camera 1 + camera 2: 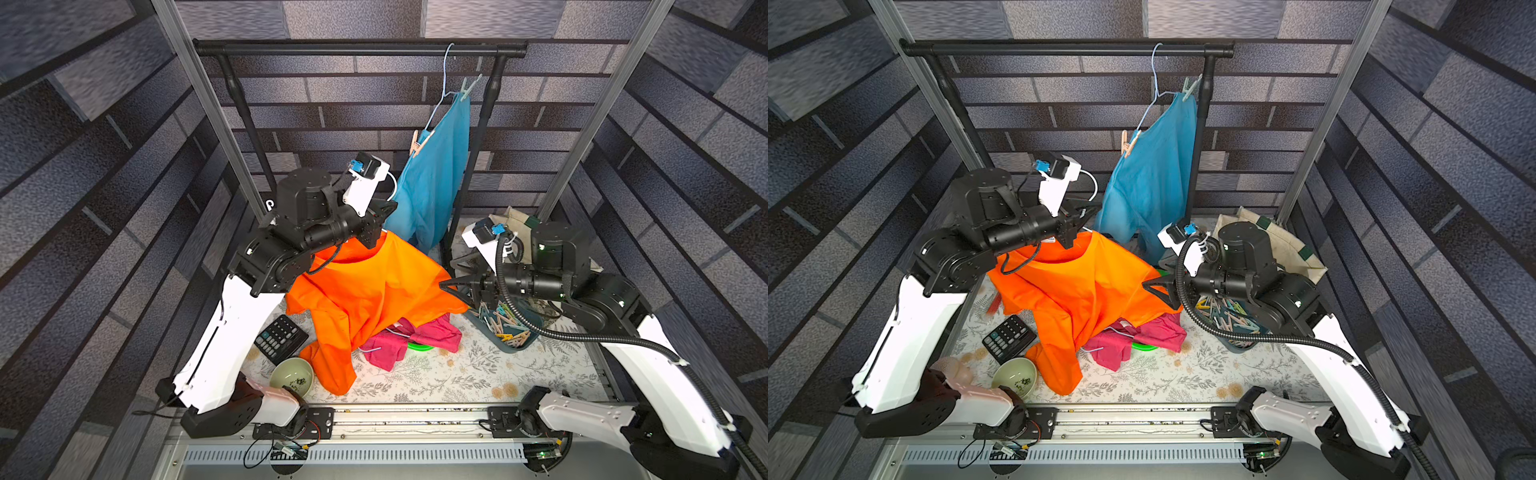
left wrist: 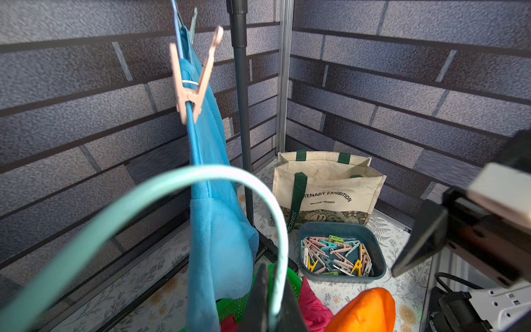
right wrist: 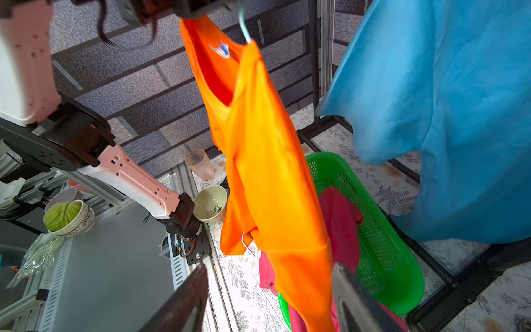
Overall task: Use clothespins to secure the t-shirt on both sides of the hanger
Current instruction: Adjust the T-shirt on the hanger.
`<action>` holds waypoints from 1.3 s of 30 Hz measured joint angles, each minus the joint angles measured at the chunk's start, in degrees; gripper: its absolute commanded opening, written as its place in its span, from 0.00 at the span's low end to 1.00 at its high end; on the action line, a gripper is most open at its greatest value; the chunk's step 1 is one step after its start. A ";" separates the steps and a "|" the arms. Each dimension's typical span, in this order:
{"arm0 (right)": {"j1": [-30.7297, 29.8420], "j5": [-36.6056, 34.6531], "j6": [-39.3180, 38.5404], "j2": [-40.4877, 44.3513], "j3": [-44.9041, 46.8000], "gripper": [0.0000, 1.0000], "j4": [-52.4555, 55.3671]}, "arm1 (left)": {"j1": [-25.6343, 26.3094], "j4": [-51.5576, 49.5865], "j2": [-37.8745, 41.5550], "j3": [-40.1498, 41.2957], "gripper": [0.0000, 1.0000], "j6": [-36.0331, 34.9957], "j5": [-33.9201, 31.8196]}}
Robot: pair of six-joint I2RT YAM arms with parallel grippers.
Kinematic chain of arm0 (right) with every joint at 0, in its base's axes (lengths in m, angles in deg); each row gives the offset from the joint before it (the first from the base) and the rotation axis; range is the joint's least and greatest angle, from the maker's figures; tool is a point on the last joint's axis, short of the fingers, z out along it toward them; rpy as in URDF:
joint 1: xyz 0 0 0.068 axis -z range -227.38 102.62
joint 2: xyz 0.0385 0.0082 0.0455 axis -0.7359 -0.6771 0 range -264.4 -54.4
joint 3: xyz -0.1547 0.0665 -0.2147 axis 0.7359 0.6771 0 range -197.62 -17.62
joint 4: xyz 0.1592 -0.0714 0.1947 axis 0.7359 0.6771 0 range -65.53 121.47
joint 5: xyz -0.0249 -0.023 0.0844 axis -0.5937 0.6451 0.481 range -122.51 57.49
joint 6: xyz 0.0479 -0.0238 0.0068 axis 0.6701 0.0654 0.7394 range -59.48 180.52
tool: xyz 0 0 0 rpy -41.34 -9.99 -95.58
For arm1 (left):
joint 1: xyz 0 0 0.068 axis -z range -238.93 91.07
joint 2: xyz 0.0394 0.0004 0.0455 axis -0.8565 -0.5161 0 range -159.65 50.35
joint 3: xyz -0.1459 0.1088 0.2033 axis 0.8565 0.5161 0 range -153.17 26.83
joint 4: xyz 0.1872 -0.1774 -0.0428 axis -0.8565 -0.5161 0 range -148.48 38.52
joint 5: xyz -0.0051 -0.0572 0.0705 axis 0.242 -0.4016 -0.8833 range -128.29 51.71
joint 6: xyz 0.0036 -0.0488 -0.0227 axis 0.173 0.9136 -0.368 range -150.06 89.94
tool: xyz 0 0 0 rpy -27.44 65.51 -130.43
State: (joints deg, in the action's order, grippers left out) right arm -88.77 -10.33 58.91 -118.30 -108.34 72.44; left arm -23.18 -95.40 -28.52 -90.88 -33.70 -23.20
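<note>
Pinching the hanger hook tight in the left claw, with the orange shirt draped from it above the table. Holds the right claw spread wide and empty at the shirt's edge, fabric hanging between the jaws in the wrist view. Finds the pins just below and slightly behind that claw, jumbled every way in a bin with no common long axis, so probably calls for a short drop by the right arm, much nearer than the busy left.

calculator beside bowl | pink cloth in green basket | tote bag at back corner
</note>
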 measured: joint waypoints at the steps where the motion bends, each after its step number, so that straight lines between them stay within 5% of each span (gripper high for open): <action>1: 0.00 -0.11 -0.09 -0.83 0.28 0.68 -0.04 | -0.48 0.00 0.87 -0.24 0.00 0.02 0.72; 6: 0.04 -0.22 -0.63 -3.52 1.20 0.63 -0.37 | -3.43 -0.02 3.41 -2.36 0.00 0.22 3.39; 8: 0.04 0.35 -0.79 -3.58 1.38 0.40 -0.83 | -4.96 0.02 3.72 -3.26 0.00 0.55 4.55; 10: 0.04 1.44 -0.52 -3.61 1.38 0.07 -1.53 | -6.71 0.07 3.82 -3.91 0.00 1.07 5.79; 11: 0.04 1.95 -0.46 -3.65 1.38 0.01 -1.70 | -7.39 0.07 3.82 -4.11 0.00 1.18 6.21; 18: 1.36 2.69 0.24 -2.34 1.36 0.00 -2.78 | -13.88 0.04 3.37 -6.45 0.00 3.08 10.27; 27: 4.81 -5.09 1.42 1.51 0.42 0.00 -1.79 | -19.82 1.09 2.21 -9.42 0.00 6.80 13.35; 39: 6.45 -18.51 5.64 0.90 -7.04 0.00 -3.43 | -22.12 4.37 -10.51 -32.20 0.00 13.42 15.02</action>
State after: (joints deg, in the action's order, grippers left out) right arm -82.32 -28.84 64.55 -117.40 -115.38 69.01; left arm -45.30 -91.03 -39.03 -123.08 -20.28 -8.19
